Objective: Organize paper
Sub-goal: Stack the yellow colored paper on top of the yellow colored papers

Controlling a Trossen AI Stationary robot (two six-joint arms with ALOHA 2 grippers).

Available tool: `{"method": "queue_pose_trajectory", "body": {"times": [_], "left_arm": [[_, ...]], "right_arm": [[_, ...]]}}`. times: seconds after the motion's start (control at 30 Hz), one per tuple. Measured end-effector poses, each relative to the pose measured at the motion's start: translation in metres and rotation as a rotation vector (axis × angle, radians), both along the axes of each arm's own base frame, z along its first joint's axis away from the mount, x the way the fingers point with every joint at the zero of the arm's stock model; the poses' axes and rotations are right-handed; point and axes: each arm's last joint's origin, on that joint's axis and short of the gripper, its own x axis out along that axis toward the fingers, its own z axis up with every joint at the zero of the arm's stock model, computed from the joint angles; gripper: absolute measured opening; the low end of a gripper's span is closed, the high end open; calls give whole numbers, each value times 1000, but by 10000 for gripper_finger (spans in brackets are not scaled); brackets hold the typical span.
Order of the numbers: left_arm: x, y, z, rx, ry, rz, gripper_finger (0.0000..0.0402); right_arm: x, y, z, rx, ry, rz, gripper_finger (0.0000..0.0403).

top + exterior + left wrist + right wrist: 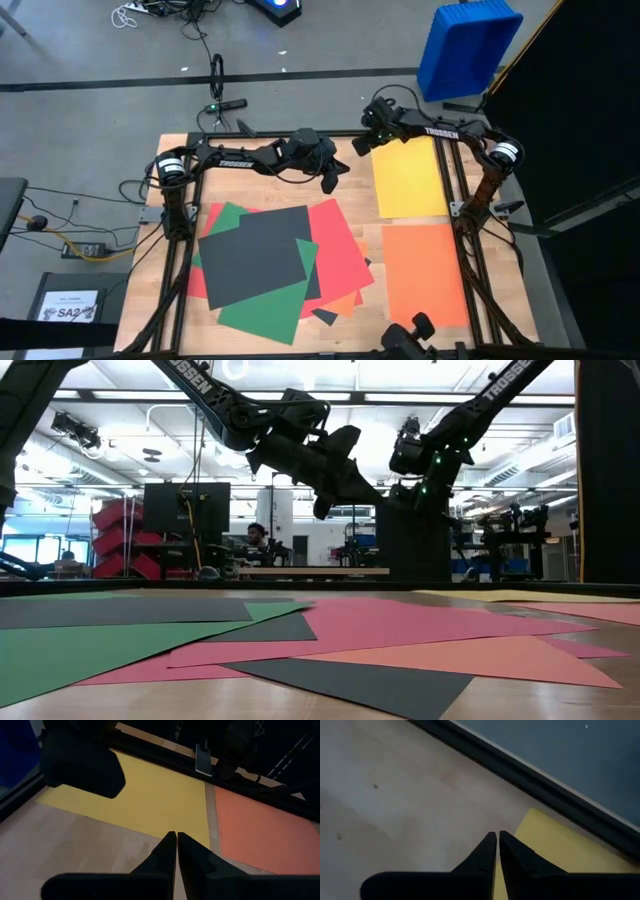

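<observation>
A loose heap of paper (270, 265) covers the table's left half: dark grey, green, red and orange sheets overlapping at odd angles. On the right half a yellow sheet (410, 178) lies flat at the far side, with an orange sheet (425, 272) flat nearer. My left gripper (328, 185) hangs shut above the table's far middle, clear of the heap, and faces the yellow sheet (150, 800). My right gripper (357, 147) is shut and raised over bare wood just off the yellow sheet's far left corner (545, 850). Neither holds anything.
A black frame rail (455, 200) runs along the table's edges. Beyond the far right corner, off the table, stands a blue bin (468, 45). A white printed sheet (68, 305) lies off the table's left. Bare wood (360, 200) shows between the heap and the two flat sheets.
</observation>
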Motion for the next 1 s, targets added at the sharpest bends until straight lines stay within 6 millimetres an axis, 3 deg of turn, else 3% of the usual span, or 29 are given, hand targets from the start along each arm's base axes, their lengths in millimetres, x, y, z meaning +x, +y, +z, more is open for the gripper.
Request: {"method": "queue_pose_trajectory", "body": {"times": [0.3, 0.77, 1.0], "left_arm": [[1, -3, 0, 1, -5, -9, 0], [2, -3, 1, 4, -9, -9, 0], [2, -4, 2, 7, -19, -10, 0]], "right_arm": [[4, -8, -25, 46, 41, -5, 0], [-1, -15, -25, 46, 30, -20, 0], [6, -15, -54, 123, 62, -11, 0]]}}
